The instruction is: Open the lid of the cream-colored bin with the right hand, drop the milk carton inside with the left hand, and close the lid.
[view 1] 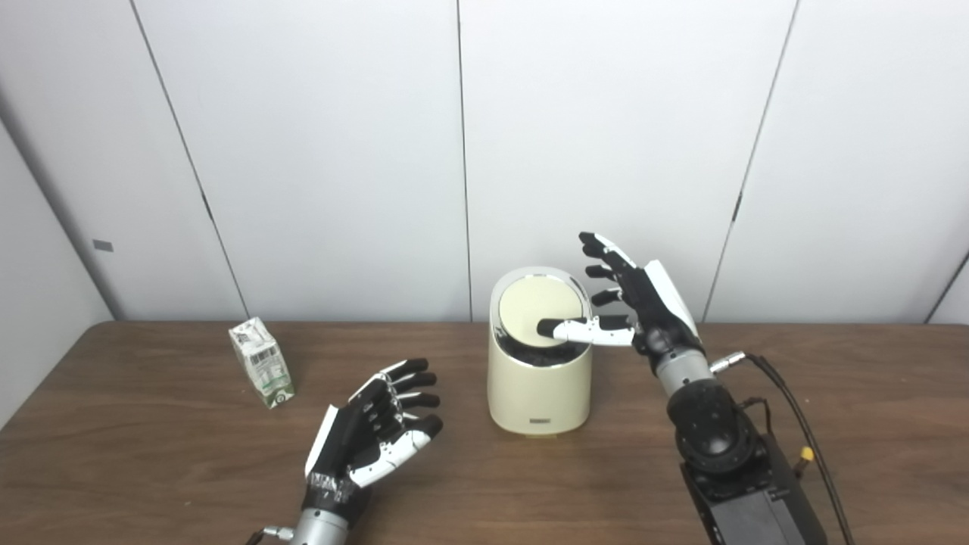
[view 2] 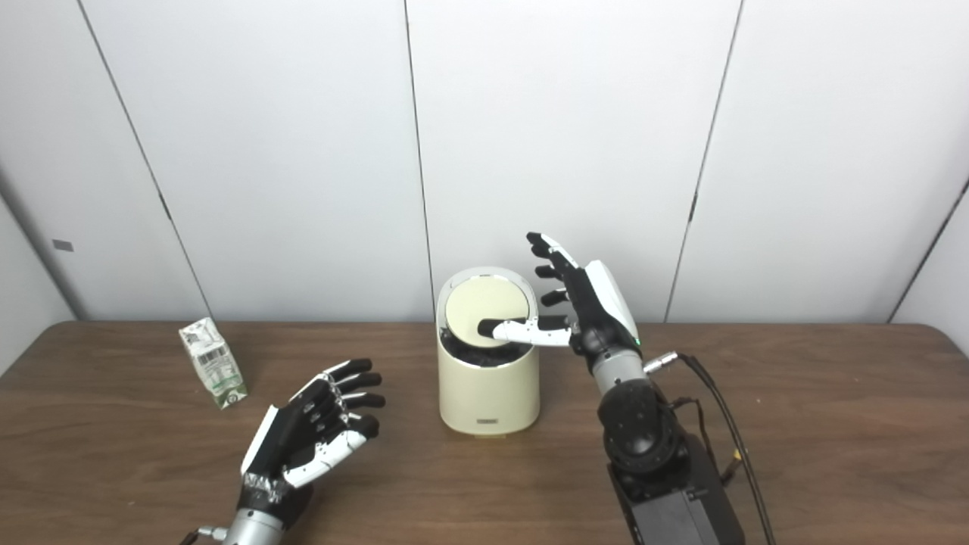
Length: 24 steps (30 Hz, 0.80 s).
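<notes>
On the dark brown wood-grain surface point(view 1: 151, 454), far on the left, the small white-and-green milk carton point(view 1: 262, 362) stands upright and a little tilted, well apart from everything else and touched by nothing

To its right and nearer, the left hand point(view 1: 378, 431) hovers over the surface with its palm turned toward the middle, black-and-white fingers apart and slightly curled, holding nothing; it sits between the carton and the bin, touching neither

Right of it, at the middle, stands the cream-colored cylindrical bin with a silver rim point(view 1: 539, 386). Its round cream lid point(view 1: 539, 309) is shut, and the shiny rim shows as a dark band along the near edge

Just right of the bin, the right hand point(view 1: 636, 303) is raised with its fingers spread apart and pointing up and left. Its white thumb point(view 1: 575, 330) reaches left across the near edge of the lid and appears to press on it. The hand clasps nothing

Behind it all, a plain white panelled wall point(view 1: 341, 151)
</notes>
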{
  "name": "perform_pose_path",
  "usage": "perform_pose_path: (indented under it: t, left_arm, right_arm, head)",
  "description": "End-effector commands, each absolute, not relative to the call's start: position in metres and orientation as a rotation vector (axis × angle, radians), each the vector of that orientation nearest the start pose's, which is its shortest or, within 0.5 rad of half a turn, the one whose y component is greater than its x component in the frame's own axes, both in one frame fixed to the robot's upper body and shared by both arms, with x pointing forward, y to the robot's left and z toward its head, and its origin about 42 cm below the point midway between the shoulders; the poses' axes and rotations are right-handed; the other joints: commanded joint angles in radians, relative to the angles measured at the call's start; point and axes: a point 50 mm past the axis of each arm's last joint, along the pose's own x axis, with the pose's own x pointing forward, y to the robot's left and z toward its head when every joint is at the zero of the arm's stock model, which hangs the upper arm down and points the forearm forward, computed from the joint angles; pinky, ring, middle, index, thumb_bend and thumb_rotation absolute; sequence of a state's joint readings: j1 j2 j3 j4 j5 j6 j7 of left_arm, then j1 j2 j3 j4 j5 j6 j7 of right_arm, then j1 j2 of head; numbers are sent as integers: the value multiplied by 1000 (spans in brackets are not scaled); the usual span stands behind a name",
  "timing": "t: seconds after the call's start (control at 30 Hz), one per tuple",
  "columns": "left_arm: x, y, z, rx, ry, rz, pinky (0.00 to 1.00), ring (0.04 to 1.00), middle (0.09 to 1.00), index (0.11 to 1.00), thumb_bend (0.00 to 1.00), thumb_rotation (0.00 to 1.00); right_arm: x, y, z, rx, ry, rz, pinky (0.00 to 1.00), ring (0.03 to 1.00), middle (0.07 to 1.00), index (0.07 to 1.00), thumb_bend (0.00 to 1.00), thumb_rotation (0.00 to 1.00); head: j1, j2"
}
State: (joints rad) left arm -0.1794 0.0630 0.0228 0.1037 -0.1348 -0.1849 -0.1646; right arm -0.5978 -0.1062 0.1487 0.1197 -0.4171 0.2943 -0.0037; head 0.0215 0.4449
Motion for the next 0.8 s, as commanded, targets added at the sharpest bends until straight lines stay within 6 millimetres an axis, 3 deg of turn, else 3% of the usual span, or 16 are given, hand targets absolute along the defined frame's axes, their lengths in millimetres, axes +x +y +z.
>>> perform_pose_path:
  t: [0.0, 0.2, 0.77]
  left_arm:
    - [348, 214, 157, -54, -365, -186, 507, 681, 755, 811, 689, 227]
    - [348, 214, 157, -54, -364, -184, 506, 676, 755, 806, 693, 231]
    - [346, 210, 159, -61, -367, -196, 512, 680, 755, 804, 688, 219]
  right_arm:
    - [451, -155, 287, -592, -341, 51, 731, 859, 889, 900, 804, 310]
    - [457, -151, 289, -615, -332, 42, 759, 871, 895, 900, 806, 318]
    - [469, -155, 298, -747, -334, 12, 712, 856, 902, 897, 817, 315]
  head:
    - [1, 1]
    - [1, -1]
    - [3, 9]
